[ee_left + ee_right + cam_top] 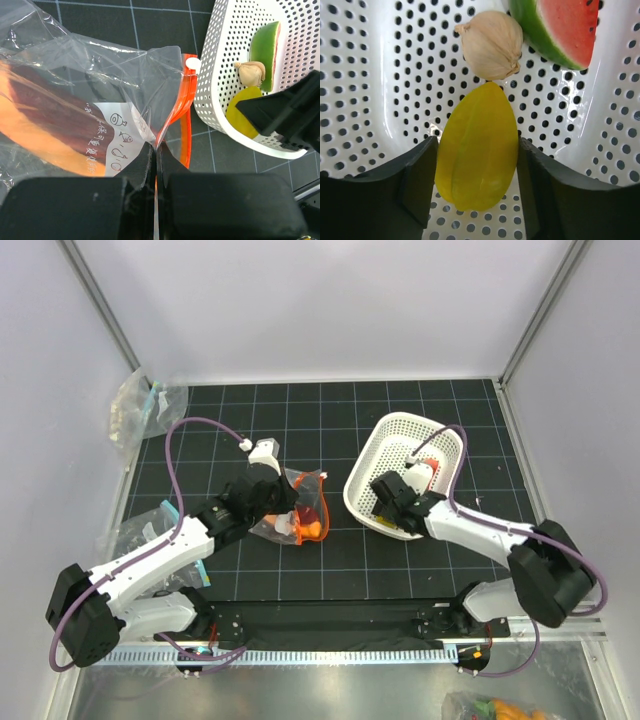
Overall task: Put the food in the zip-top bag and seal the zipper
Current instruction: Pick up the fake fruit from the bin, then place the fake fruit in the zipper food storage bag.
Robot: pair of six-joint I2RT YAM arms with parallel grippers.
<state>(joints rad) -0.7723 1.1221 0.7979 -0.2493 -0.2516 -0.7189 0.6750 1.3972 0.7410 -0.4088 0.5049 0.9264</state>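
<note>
The left end effector [156,152] had its jaws pressed together on the clear film of the zip-top bag [115,75], just beside the red-orange zipper [182,100], holding the mouth up off the counter [300,410]. An orange carrot-like piece [30,135] and a dark red piece [55,105] already lay inside.

To the right, in the white basket [210,75], the right end effector [477,165] stood with its jaws partly closed, one against each flank of the yellow star fruit [477,150]; how firmly it squeezed could not be told. The garlic bulb [490,42] touched the star fruit's far tip, and the watermelon slice [560,25] lay beyond it.

The lift probably called for a straight rise, so the bulb was not dragged along, and a centred squeeze, since the smooth plastic looked likely to slip. The left arm would need to keep the mouth spread.

The counter was a black gridded mat. Spare teal-trimmed bags [140,405] sat at its left edge, and plain white walls enclosed it.
</note>
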